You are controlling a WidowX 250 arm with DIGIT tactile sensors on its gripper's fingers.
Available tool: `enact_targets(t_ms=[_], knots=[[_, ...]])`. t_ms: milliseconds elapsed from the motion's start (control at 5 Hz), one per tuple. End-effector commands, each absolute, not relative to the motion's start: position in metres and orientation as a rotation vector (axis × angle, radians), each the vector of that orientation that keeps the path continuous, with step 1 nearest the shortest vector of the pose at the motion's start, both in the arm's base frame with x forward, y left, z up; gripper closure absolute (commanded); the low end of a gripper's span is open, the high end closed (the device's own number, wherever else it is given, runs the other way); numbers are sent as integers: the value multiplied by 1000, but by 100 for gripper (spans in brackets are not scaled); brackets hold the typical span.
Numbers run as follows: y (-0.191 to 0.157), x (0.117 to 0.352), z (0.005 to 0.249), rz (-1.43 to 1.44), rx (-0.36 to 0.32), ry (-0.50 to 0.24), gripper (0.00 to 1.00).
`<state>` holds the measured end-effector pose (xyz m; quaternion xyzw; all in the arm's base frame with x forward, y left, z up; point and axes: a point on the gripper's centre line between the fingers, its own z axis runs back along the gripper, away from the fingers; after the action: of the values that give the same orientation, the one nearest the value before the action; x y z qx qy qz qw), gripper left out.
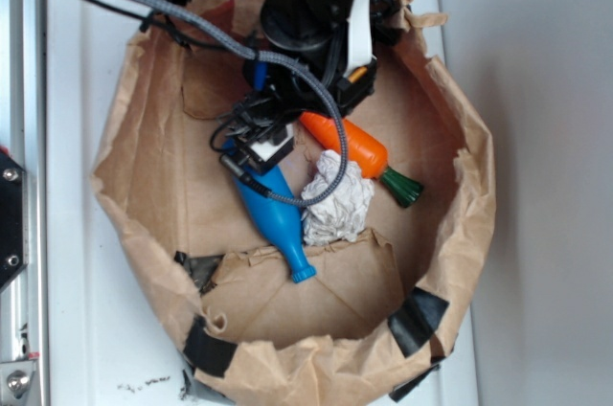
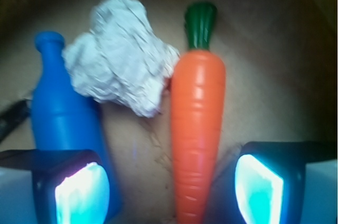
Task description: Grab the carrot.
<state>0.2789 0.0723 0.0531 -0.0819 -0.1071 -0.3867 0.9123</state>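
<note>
Straddling the carrot [image 2: 197, 129] with fingers spread wide and holding nothing, the end effector [image 2: 169, 187] sits off-centre: the carrot lies nearer the right pad [image 2: 259, 189], while the blue bottle [image 2: 63, 123] reaches the left pad. Closing may pinch the bottle or roll the ridged cone aside. The crumpled paper ball [image 2: 121, 71] touches the carrot. All rest in a brown paper-lined basin [image 1: 144, 167] on a white bench [image 1: 77, 310].

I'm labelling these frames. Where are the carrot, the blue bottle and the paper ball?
carrot [image 2: 198, 129]: wrist view, orange body.
blue bottle [image 2: 60, 113]: wrist view, its body.
paper ball [image 1: 337, 200]: exterior view, crumpled middle.
</note>
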Motion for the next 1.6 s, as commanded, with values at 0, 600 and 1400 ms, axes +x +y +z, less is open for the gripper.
enact_targets(t_ms=[0,600,1400], knots=[[63,297,53,-816,-70,-258,0],[41,312,36,-815,-62,-222,0],[40,307,36,-805,-62,-250,100]])
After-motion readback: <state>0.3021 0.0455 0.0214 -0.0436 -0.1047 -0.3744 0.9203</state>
